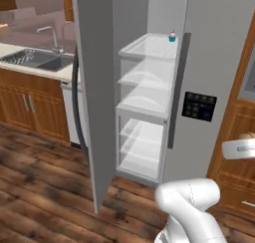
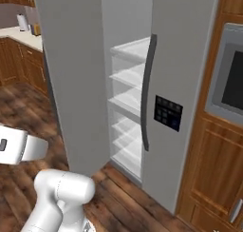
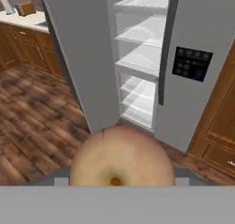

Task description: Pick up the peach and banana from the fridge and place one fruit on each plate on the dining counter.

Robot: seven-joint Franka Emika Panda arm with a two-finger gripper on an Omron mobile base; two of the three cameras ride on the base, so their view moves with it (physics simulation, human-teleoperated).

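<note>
The peach (image 3: 121, 156) sits right at the end effector (image 3: 120, 182) in the hand view, a round orange-pink fruit with a paler yellowish side that bulges up between the two finger positions at the bottom of that view, so the end effector appears to be clenched around the peach; the finger tips themselves are mostly masked by the fruit, so the contact is a fair reading, not a plain sight. The fruit is already outside the fridge (image 1: 209, 62), which stands ahead of the hand with its left door (image 1: 94, 97) swung open and its glass shelves (image 1: 144, 77) bare apart from a small pink-topped cupcake (image 1: 172, 36) on the top shelf. In the left base view the hand end of the arm (image 1: 239, 148) shows at the right edge, well off to the right of the open compartment, over the wooden cabinet fronts (image 1: 234, 152). The relation that matters now is that the peach faces the fridge, while neither plate nor the dining desk lies in front of it; I judge that the carry calls for the base to turn away from the fridge. Being round, the peach has no long axis to align. The banana cannot be made out on any shelf from here.
</note>
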